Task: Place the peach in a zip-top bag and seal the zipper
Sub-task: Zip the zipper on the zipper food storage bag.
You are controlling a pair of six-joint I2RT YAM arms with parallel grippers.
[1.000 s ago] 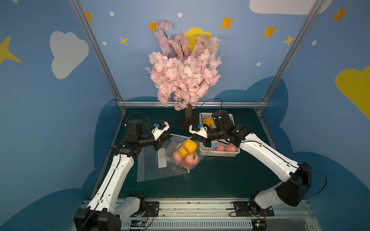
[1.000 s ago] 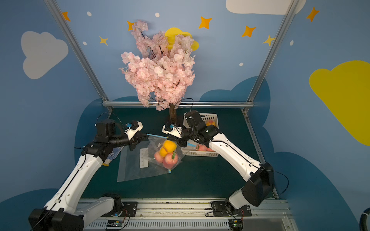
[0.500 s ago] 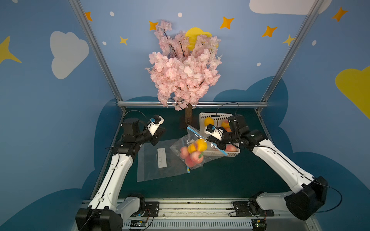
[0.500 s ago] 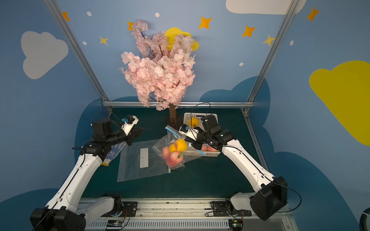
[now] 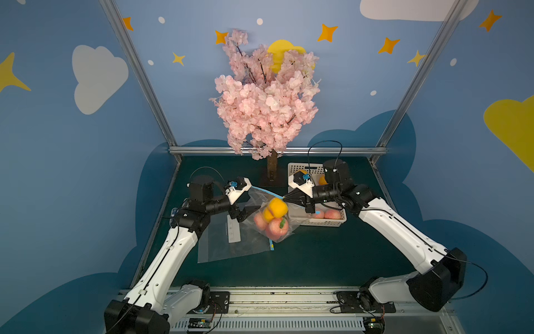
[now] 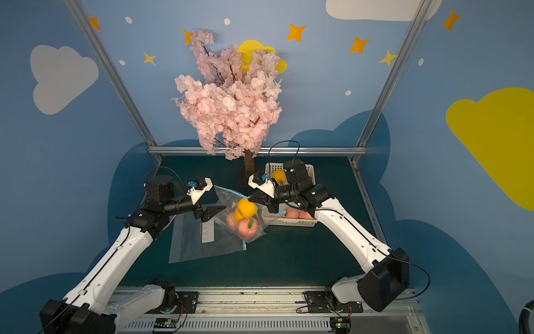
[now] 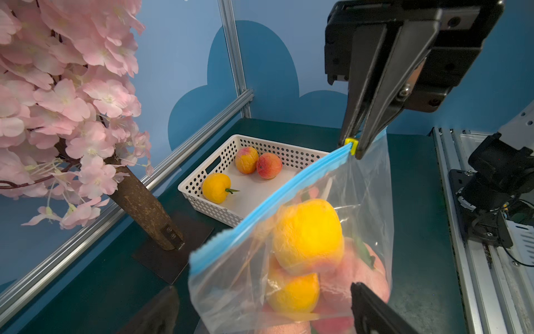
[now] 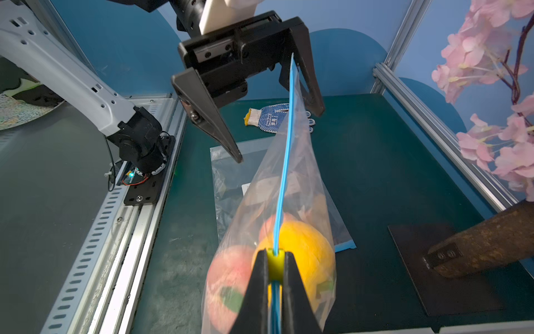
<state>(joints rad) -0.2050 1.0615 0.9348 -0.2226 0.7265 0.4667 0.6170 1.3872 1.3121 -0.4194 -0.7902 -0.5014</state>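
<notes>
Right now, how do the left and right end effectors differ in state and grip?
The left end effector is open, jaws spread wide; the right end effector is shut. The right end effector pinches the yellow slider of the zip-top bag; the left end effector grips nothing, the blue zipper edge merely running between its jaws. Both are black; the left sits at one end of the zipper, the right partway along it.

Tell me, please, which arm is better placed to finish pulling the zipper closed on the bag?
Right, probably: the right gripper is shut on the yellow slider of the zip-top bag, while the left gripper stands open around the bag's far corner, gripping nothing.
</notes>
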